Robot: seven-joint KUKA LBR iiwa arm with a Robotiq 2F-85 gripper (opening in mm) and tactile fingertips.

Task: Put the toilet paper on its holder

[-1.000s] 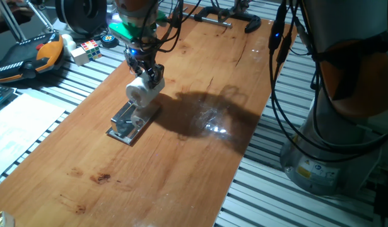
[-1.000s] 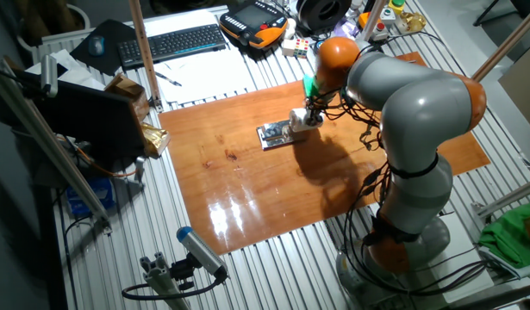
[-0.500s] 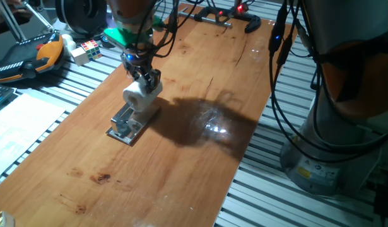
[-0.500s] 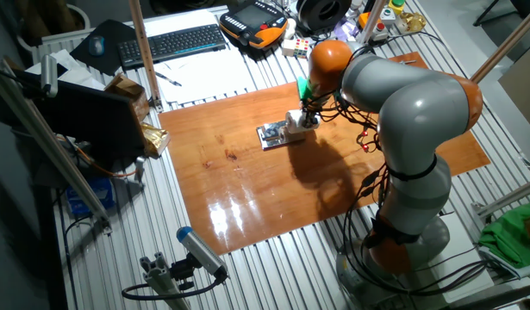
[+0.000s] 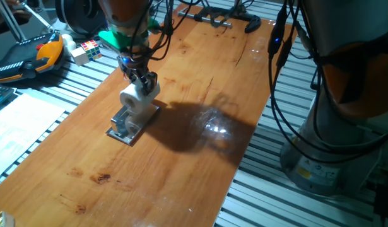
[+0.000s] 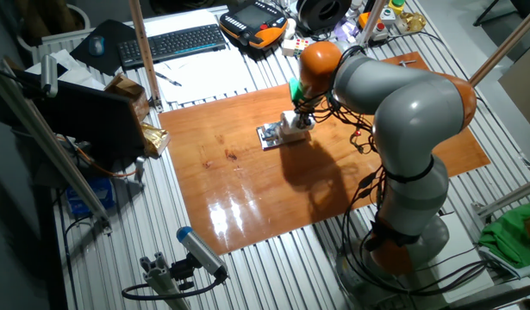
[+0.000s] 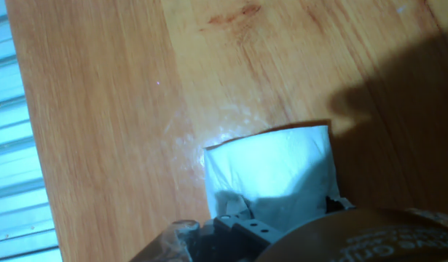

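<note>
The white toilet paper roll (image 5: pixel 132 98) is held in my gripper (image 5: pixel 143 84), which is shut on it from above. The roll hangs just over the far end of the shiny silver holder (image 5: pixel 123 126), which lies flat on the wooden table; whether they touch I cannot tell. In the other fixed view the roll (image 6: pixel 291 124) sits under the gripper (image 6: pixel 300 116), beside the holder (image 6: pixel 271 135). In the hand view the roll (image 7: pixel 271 175) fills the lower middle, with the gripper body below it; the holder is hidden there.
A multicoloured puzzle cube (image 5: pixel 86 50) and an orange-black pendant (image 5: pixel 29 57) lie off the table's left edge. A black-handled clamp (image 5: pixel 235 22) lies at the far end. The arm's base (image 5: pixel 345 113) and cables (image 5: pixel 279 75) stand to the right.
The gripper has carried the roll leftwards and slightly down, along the holder towards its raised bracket. The grip on the roll is unchanged.
</note>
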